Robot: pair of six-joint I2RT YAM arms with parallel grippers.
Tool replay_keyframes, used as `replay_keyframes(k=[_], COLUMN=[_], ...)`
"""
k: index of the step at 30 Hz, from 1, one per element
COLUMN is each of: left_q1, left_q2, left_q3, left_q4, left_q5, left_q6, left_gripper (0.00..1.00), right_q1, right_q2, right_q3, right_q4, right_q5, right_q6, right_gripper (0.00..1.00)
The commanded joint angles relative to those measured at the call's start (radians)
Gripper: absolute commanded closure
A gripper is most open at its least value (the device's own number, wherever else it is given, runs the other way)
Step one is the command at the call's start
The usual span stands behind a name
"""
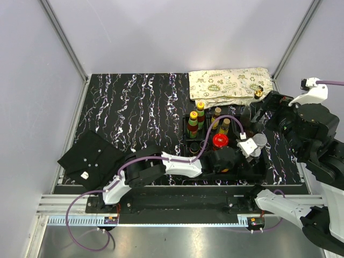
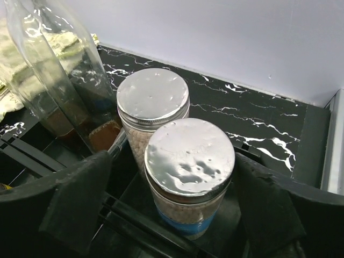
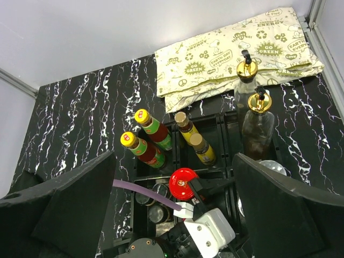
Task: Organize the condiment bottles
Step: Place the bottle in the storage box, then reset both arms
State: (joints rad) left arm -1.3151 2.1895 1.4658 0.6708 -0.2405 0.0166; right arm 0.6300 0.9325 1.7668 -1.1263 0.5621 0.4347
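Note:
The condiment bottles stand in a black compartment tray (image 1: 188, 141). In the left wrist view, my left gripper (image 2: 172, 174) is open, and its fingers (image 2: 75, 209) flank the nearer of two grey-lidded shakers (image 2: 189, 156); the other shaker (image 2: 153, 98) stands just behind it. Clear glass bottles (image 2: 59, 70) rise at the left. My right gripper (image 3: 173, 161) hangs open high above the tray, holding nothing. Below it are two yellow-capped sauces (image 3: 141, 146), two tan-capped bottles (image 3: 196, 144), a red-lidded jar (image 3: 184, 183), black-capped jars (image 3: 146, 198) and two gold-spouted bottles (image 3: 258, 115).
A patterned cream cloth bag (image 1: 231, 85) lies behind the tray. A folded black cloth (image 1: 91, 156) sits at the table's front left. The left arm (image 1: 177, 164) reaches across the tray's front. Frame posts and grey walls close in the sides.

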Motion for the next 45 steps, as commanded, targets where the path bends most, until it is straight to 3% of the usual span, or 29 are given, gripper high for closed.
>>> replay_keyframes(k=[1, 20, 30, 38, 45], left_q1=[0.016, -0.013, -0.019, -0.019, -0.018], left_q2=[0.013, -0.2, -0.33, -0.582, -0.804], left_q3=[0.042, 0.036, -0.039, -0.154, -0.301], left_q4=[-0.045, -0.111, -0.149, -0.463, -0.84], left_q5=[-0.034, -0.059, -0.081, -0.238, -0.46], left_q6=[0.052, 0.057, 0.026, -0.015, -0.268], left_gripper=[0.01, 0.01, 0.01, 0.01, 0.01], right_q1=[-0.006, -0.006, -0.006, -0.006, -0.006], right_q2=[-0.015, -0.034, -0.049, -0.061, -0.089], right_q3=[0.01, 0.017, 0.005, -0.088, -0.248], right_q4=[0.03, 0.005, 0.005, 0.019, 0.06], right_q5=[-0.004, 0.035, 0.028, 0.064, 0.018], right_q6=[0.009, 0.021, 0.027, 0.015, 0.007], right_gripper=[0.0, 0.0, 0.0, 0.0, 0.0])
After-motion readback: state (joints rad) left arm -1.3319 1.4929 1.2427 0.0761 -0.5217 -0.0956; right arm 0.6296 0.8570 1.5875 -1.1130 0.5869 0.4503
